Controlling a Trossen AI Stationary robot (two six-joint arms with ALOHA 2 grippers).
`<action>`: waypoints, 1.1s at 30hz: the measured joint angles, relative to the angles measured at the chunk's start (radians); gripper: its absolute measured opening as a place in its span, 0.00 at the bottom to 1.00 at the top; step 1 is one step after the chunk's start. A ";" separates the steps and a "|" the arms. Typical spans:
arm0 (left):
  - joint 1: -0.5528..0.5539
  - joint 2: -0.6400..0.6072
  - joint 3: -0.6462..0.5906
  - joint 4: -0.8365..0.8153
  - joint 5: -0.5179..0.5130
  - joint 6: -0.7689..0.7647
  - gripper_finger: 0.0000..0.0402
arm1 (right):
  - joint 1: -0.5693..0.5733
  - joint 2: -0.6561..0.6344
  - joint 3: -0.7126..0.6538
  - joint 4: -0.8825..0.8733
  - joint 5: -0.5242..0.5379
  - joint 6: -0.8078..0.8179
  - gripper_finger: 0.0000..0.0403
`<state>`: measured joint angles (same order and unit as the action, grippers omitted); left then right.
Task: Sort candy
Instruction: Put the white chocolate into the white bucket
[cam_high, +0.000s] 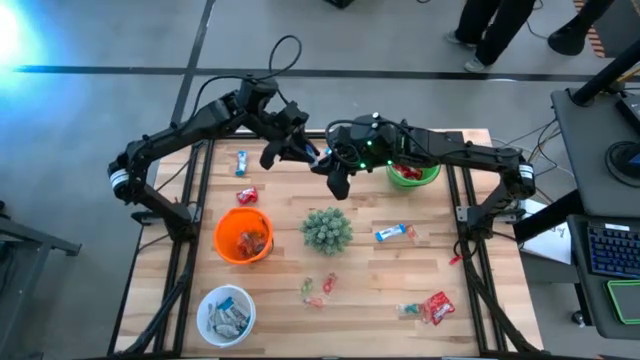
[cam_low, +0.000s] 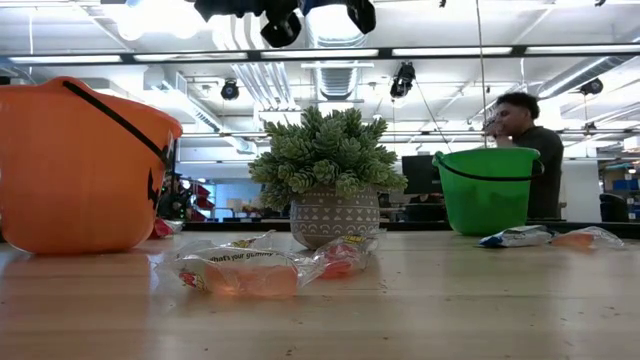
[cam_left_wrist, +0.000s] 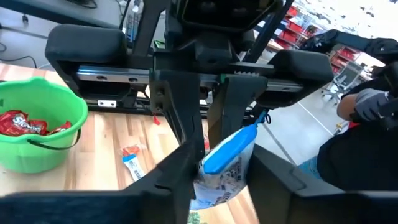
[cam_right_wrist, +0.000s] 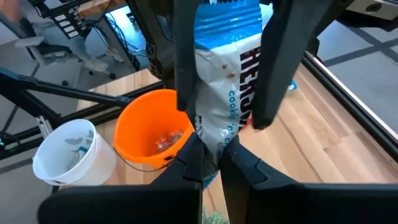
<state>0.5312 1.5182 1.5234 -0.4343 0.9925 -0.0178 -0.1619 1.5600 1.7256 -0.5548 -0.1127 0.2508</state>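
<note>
Mid-handover above the bench: my right gripper (cam_right_wrist: 210, 163) is clenched on the blue-and-white bar (cam_right_wrist: 225, 81) while my left jaws straddle it (grip uncertain); next, right lets go.

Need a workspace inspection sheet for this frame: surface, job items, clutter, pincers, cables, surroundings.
Surface: wooden table, candy scattered across it.
Job's things: blue-and-white bar in mid-air between both arms; loose bar, red packets and small pieces on the table; orange bowl, green bowl and white bowl each hold candy.
Clutter: potted plant mid-table.
Pincers: right pincer shut on one end of the blue-and-white bar; left pincer at its other end.
Cables: black cable loop above the left arm.
Surroundings: person beyond the table; desk with keyboard to the right.
</note>
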 joint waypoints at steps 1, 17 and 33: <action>0.000 0.000 0.000 0.000 0.003 0.008 0.25 | 0.000 0.000 0.000 0.002 0.000 0.000 0.05; 0.001 0.000 0.000 -0.003 0.013 0.035 0.03 | 0.000 -0.002 0.001 0.013 0.000 -0.052 0.25; 0.004 -0.011 0.005 -0.316 0.009 0.157 0.03 | -0.085 -0.082 0.002 -0.203 0.010 -0.080 0.45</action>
<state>0.5350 1.5071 1.5283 -0.7502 1.0016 0.1394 -0.2474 1.4780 1.7271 -0.7581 -0.1024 0.1707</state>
